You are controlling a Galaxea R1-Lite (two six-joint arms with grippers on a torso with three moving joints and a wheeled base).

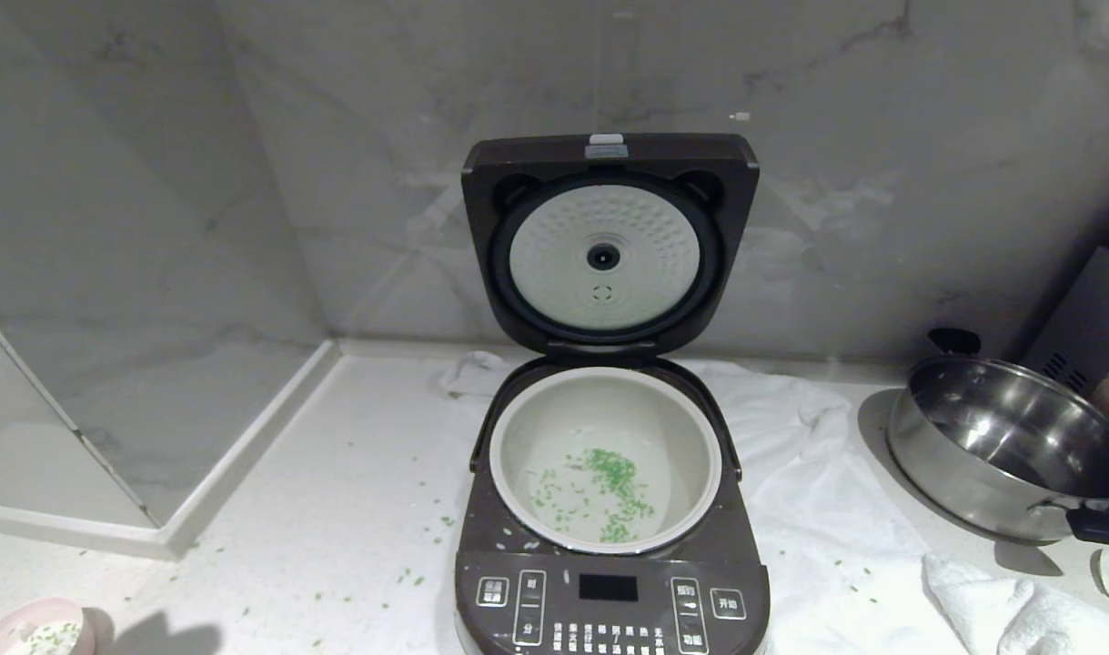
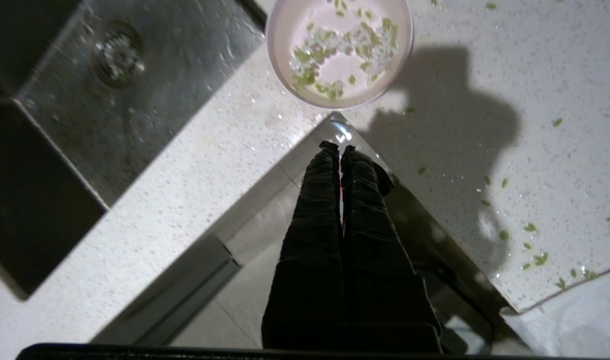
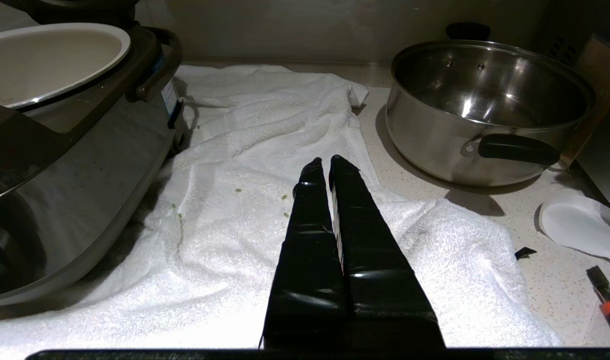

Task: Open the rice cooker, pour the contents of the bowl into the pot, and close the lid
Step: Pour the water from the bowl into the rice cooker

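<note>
Reaching for the small pale pink round bowl (image 2: 339, 52) is my step now, since the dark brown-grey rice cooker (image 1: 609, 509) already stands with its hinged lid (image 1: 609, 241) raised and its off-white inner pot (image 1: 605, 455) exposed, a few green bits lying in it. The bowl sits at the near left corner of the white speckled counter (image 2: 485, 150), well apart from the cooker, its chopped green and whitish contents (image 2: 342, 50) not yet tipped out. My left gripper (image 2: 340, 148) hangs just short of the bowl, fingers clenched on nothing; I judge it must spread them first, then take the rim level. My right gripper (image 3: 330, 161), likewise clenched and empty, rests over the white towel (image 3: 264, 150) beside the shiny steel pan (image 3: 485, 110).
</note>
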